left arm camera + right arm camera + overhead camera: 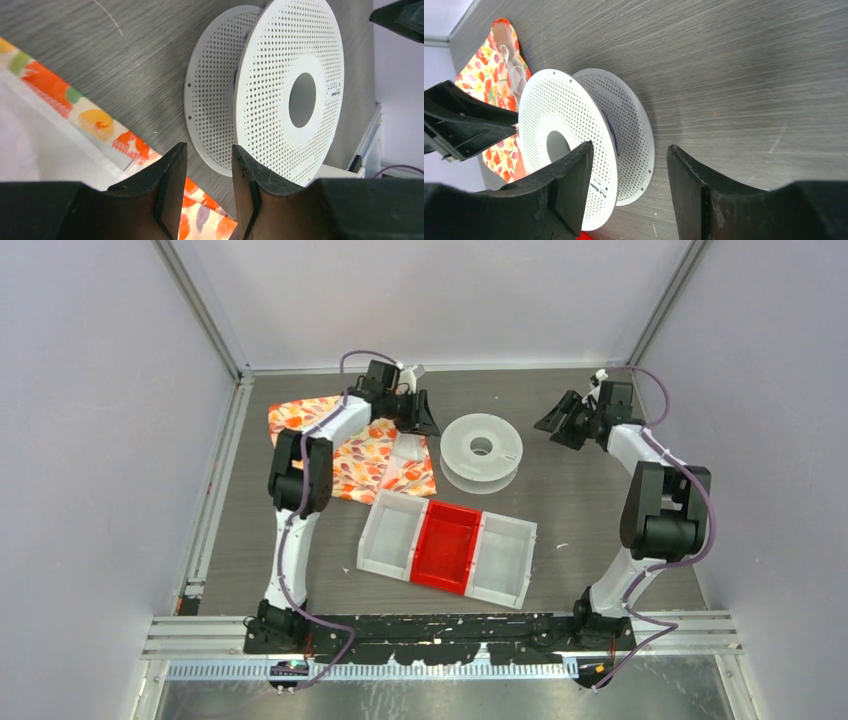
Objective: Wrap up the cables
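Note:
A white perforated spool [482, 448] lies flat on the table between the two grippers. A sliver of thin dark blue cable [609, 131] shows between its flanges, and also in the left wrist view [234, 80]; the rest is hidden. My left gripper [421, 420] is open and empty, just left of the spool [280, 75], over the cloth's edge. My right gripper [557, 423] is open and empty, a little right of the spool [574, 125] and apart from it.
An orange floral cloth [345, 445] lies at the back left with a white packet [408, 449] on it. A three-compartment tray [385, 540] with a red middle section sits in front of the spool. Walls enclose the table on three sides.

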